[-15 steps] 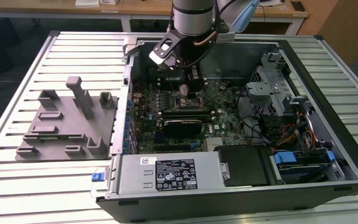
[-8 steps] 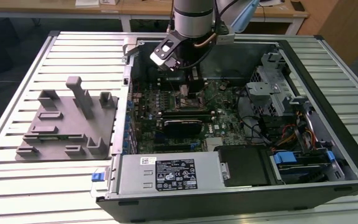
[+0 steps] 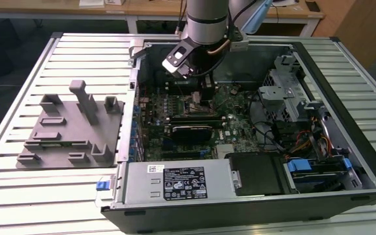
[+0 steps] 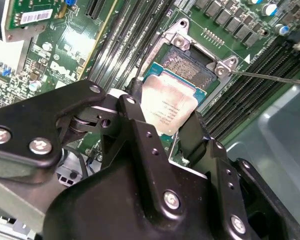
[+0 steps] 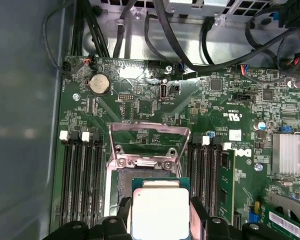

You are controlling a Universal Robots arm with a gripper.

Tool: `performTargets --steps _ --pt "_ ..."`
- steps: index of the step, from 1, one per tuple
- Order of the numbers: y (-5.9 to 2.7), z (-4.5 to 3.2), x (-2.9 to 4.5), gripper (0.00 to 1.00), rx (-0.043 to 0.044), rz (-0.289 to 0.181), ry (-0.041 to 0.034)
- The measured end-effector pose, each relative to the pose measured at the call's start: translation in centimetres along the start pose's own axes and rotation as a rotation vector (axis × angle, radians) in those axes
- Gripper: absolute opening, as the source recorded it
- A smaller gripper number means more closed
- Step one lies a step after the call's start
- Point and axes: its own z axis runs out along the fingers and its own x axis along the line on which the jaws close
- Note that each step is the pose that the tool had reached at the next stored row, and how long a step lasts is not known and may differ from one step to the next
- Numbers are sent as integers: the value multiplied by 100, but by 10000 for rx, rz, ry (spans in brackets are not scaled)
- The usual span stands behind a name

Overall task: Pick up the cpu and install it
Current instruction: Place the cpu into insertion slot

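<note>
The cpu [image 4: 169, 106] is a silvery square chip with a thin green rim, and it sits pinched between the two black fingers of my gripper [image 4: 165, 114]. In the first wrist view the cpu [image 5: 160, 214] hangs at the near edge of the open motherboard socket [image 5: 121, 184], with a finger [image 5: 199, 212] on each side. The socket's metal load plate [image 5: 150, 145] is flipped up and back. Whether the chip touches the socket [image 4: 190, 65] I cannot tell. In the exterior view the gripper [image 3: 204, 92] reaches down into the open computer case over the board's middle.
Memory slots [image 5: 80, 175] run along both sides of the socket. A black plug-in card [image 3: 191, 131] lies just in front of it. Cables [image 5: 180, 30] cross the right part of the case in the exterior view. A drive cage [image 3: 286, 93] stands at the exterior view's right, a grey tray [image 3: 70, 127] on the slatted table at its left.
</note>
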Motion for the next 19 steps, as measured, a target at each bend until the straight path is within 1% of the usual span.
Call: performTargets --steps 3,9,15,19 --pt "11 47 2 54 3 15 -1" --pt "8 129 6 54 36 14 0" --pt "6 170 19 54 73 12 -1" --pt "6 187 52 54 76 13 1"
